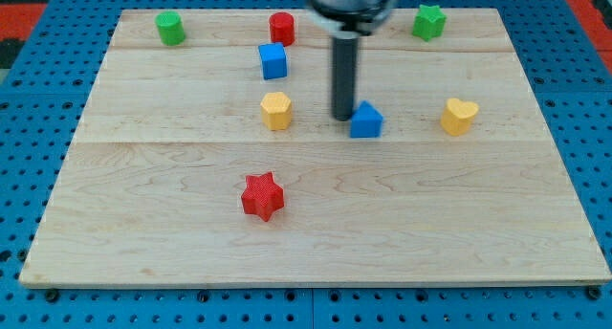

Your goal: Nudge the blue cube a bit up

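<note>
Camera view: a pale wooden bench is seen from above, set on a blue perforated base. The arm's upper part is cut off by the view's top edge, and only a dark housing and the straight dark rod below it are shown. No pincer is fitted, so no spread or pressed state can be told. My tip is seen resting at the bench surface, just to the view's left of a blue block with a peaked top, apparently touching it, though contact cannot be confirmed.

The blue cube is found up and to the view's left of my tip, apart from it, in the upper middle of the bench. It is shown as a small solid blue block with square faces, slightly turned. A red cylinder is placed just above it, and a yellow hexagonal block below it.

Elsewhere, a green cylinder-like block is seen at top left, a green star at top right, a yellow heart at right, and a red star lower down.
</note>
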